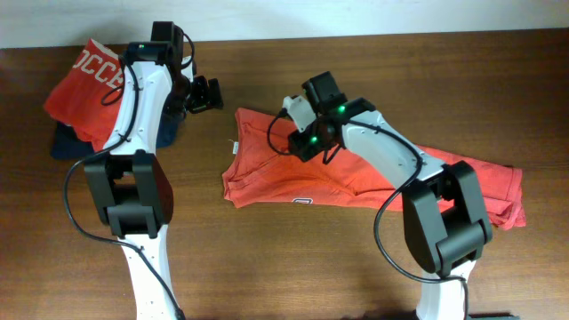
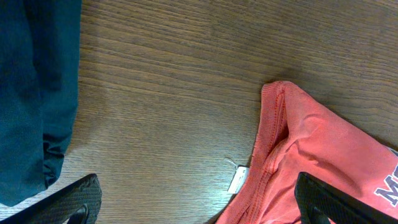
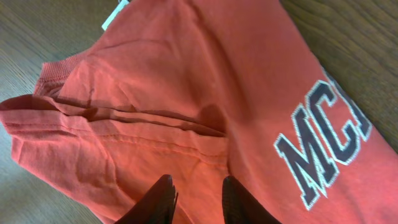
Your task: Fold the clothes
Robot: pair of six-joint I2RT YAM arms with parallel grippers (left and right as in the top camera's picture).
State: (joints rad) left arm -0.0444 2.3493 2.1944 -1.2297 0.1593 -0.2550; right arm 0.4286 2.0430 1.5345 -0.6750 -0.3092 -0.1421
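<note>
- Right end effector (image 3: 200,199): fingers narrowly apart, no cloth seen pinched, over the shirt (image 1: 276,178) near its collar end.
- Left end effector (image 2: 202,205): fingers wide apart, empty, over bare table (image 1: 267,267) just beside the collar.
- Shirt lies mid-table, long axis left–right; right arm nearer.
- No containers seen. Navy garment (image 2: 31,93) at left, a folded red shirt (image 1: 76,89) on it.

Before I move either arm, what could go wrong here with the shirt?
1. The right gripper hangs low over a creased ridge in the red shirt, jaws only narrowly apart; pulling away sideways might snag and drag the cloth.
2. One finger of the open left gripper hangs over the shirt near its ribbed edge; a sweep could catch that edge or the white tag and shift the shirt.
</note>
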